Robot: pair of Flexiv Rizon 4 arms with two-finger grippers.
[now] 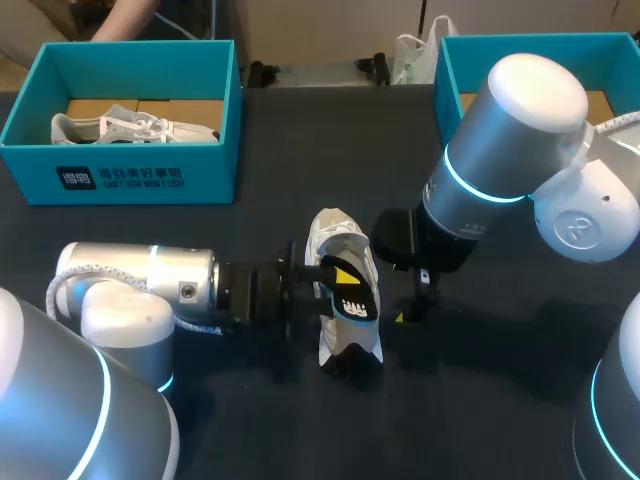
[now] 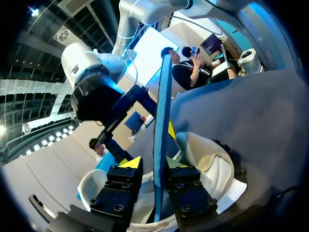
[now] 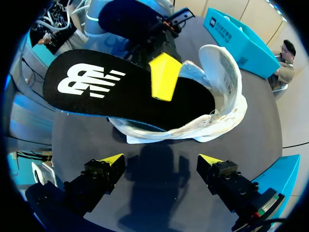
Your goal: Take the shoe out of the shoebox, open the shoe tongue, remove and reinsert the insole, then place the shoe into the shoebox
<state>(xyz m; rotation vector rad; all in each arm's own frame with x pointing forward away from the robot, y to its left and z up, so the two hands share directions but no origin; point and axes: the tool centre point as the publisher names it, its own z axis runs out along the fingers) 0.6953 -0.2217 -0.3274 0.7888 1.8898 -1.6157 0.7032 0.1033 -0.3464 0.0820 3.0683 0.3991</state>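
**Insole partly out, left tool around it**

Your left tool [image 2: 154, 163] is partly open around the insole [image 2: 163, 106], edge-on, probably so it can slide along the shoe [image 1: 335, 235]. The shoe lies on the counter [image 1: 300, 160] between the arms. Your right tool [image 3: 161, 159] hangs wide and empty beside the shoe. The shoebox [image 1: 120, 178] sits well apart.

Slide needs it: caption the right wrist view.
Left gripper loosely straddles black insole, one end in white shoe; right gripper open, touching neither.
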